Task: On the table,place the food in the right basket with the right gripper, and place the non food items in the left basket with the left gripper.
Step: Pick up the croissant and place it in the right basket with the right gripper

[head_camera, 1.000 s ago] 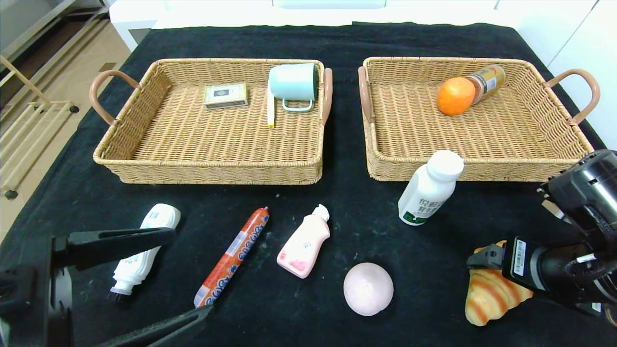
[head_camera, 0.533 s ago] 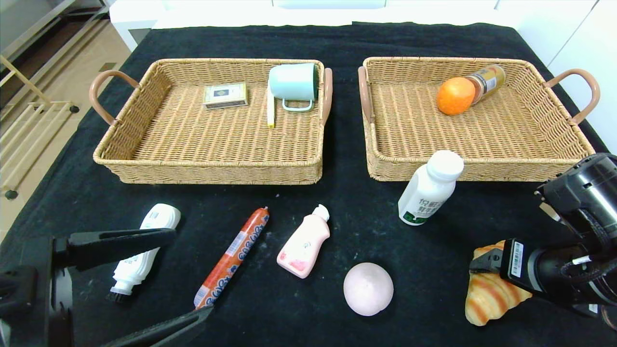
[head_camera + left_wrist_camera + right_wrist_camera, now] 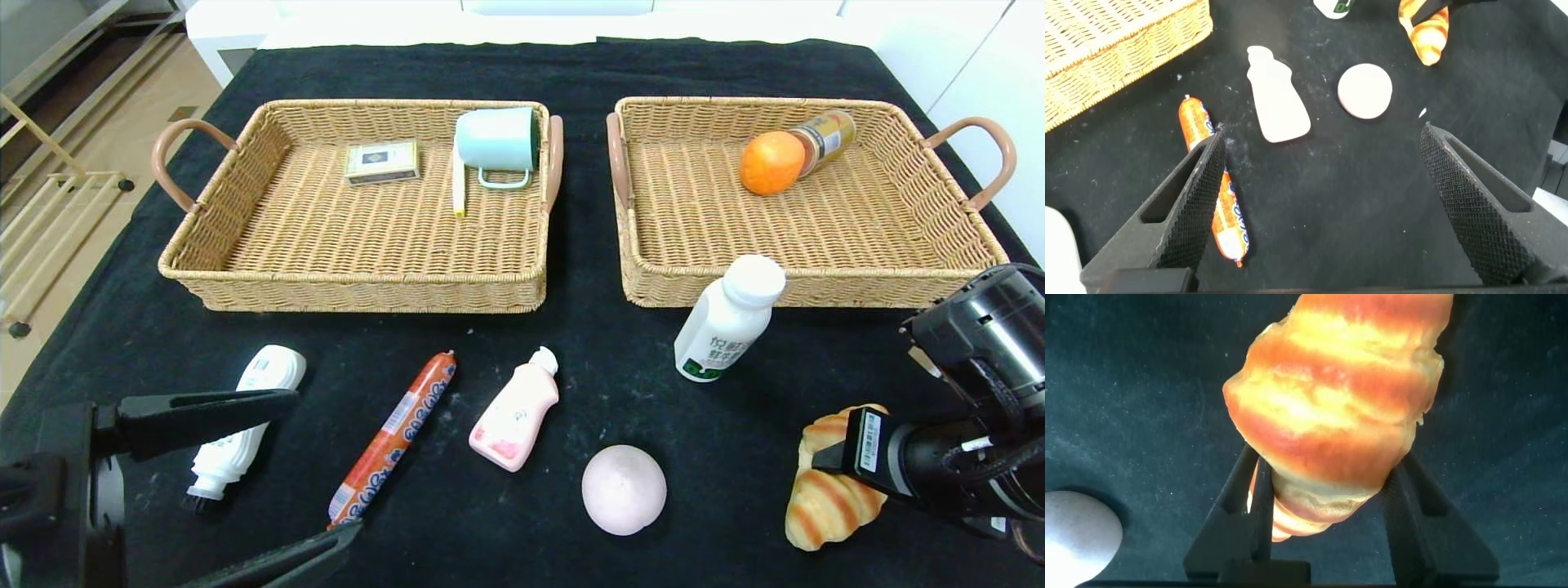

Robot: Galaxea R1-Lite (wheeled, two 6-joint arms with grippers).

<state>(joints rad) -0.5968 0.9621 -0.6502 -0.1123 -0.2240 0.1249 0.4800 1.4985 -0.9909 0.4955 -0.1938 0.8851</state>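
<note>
My right gripper [image 3: 826, 459] at the table's front right is shut on a golden striped croissant [image 3: 823, 508], which rests on the black cloth; in the right wrist view the fingers [image 3: 1256, 490] press both sides of the croissant [image 3: 1339, 400]. My left gripper [image 3: 326, 462] is open and empty at the front left, above an orange sausage [image 3: 396, 433] and beside a white brush bottle [image 3: 241, 429]. A pink bottle [image 3: 516, 416], a pale pink ball [image 3: 624, 488] and a white milk bottle [image 3: 729, 318] lie between the arms.
The left basket [image 3: 351, 292] holds a card box [image 3: 381, 161], a mint mug [image 3: 498, 143] and a pen [image 3: 458, 184]. The right basket [image 3: 808, 287] holds an orange [image 3: 771, 162] and a can [image 3: 829, 137]. The table ends just right of the right basket.
My right gripper has moved a little left over the croissant, and more of the croissant's far end now shows. The left arm has barely moved.
</note>
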